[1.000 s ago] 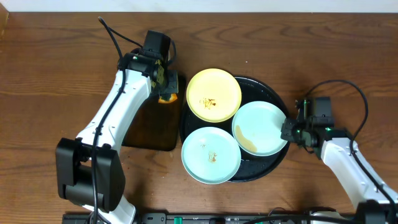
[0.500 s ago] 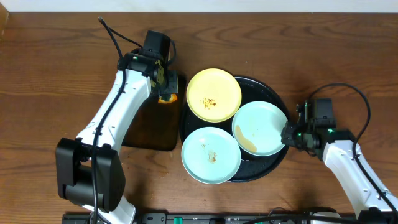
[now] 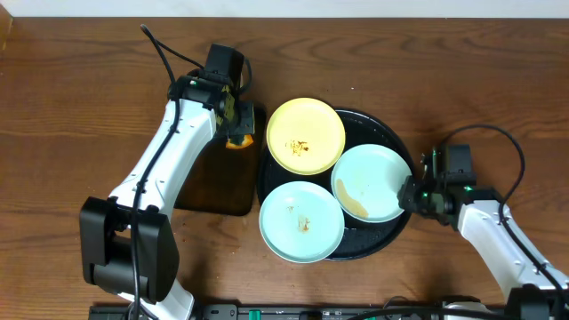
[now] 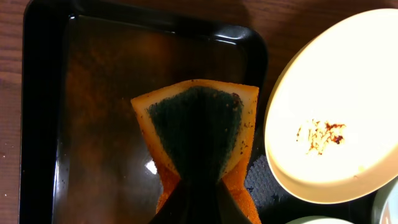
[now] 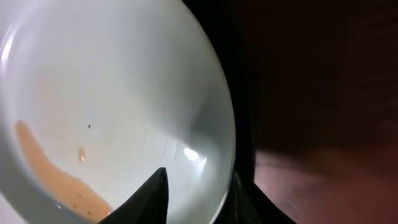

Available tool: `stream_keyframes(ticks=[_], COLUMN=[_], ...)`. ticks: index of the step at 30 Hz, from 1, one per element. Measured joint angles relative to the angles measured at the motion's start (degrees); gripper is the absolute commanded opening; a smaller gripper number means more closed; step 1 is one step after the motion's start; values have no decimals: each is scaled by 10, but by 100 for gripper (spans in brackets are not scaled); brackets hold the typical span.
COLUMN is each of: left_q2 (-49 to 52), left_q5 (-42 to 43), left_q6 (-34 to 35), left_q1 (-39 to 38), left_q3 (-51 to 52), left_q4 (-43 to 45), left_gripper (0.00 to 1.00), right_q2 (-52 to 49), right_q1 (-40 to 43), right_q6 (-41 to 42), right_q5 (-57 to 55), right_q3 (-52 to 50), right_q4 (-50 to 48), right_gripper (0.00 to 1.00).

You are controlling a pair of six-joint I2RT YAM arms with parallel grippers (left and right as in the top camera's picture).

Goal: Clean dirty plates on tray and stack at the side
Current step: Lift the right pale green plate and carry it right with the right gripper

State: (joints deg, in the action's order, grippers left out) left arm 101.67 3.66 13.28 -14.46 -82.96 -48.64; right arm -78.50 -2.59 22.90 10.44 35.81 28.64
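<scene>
Nothing is cleaned or stacked yet: the yellow plate [image 3: 306, 135], right mint plate [image 3: 372, 182] and front mint plate [image 3: 300, 220] lie soiled on the round black tray [image 3: 392, 135]. Left of the tray, the left fingers [image 4: 193, 208] pinch the sponge [image 4: 196, 130]. The right fingers [image 5: 152, 202] straddle the right mint plate's rim, grip unclear.

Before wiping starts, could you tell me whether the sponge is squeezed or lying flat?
Squeezed: the left gripper pinches the sponge, narrowing its lower end.
</scene>
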Motion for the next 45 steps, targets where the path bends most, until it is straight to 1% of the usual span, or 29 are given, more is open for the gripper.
stream_keyframes(ticks=[6, 10, 15, 16, 17, 26, 31, 36, 40, 45], left_q2=[0, 0, 0, 0, 0, 0, 0, 0, 0, 0], left_q5=[0, 0, 0, 0, 0, 0, 0, 0, 0, 0], left_q6=[0, 0, 0, 0, 0, 0, 0, 0, 0, 0], left_q1=[0, 0, 0, 0, 0, 0, 0, 0, 0, 0], left_q3=[0, 0, 0, 0, 0, 0, 0, 0, 0, 0], left_q4=[0, 0, 0, 0, 0, 0, 0, 0, 0, 0], left_gripper=[8, 8, 9, 8, 8, 8, 8, 8, 8, 9], right_q2=[-16, -16, -24, -30, -43, -72, -83, -84, -72, -31], right_q1=[0, 0, 0, 0, 0, 0, 1, 2, 2, 2], right_q6=[2, 10, 24, 25, 28, 37, 36, 23, -17, -79], right_q5=[6, -9, -21, -21, -20, -34, -35, -53, -80, -144], right_q3=[-5, -6, -6, -6, -6, 1, 0, 0, 13, 37], right_q4=[-28, -40, -48, -51, -56, -91, -158, -178, -175, -173], right_gripper=[31, 31, 27, 25, 20, 1, 1, 1, 1, 1])
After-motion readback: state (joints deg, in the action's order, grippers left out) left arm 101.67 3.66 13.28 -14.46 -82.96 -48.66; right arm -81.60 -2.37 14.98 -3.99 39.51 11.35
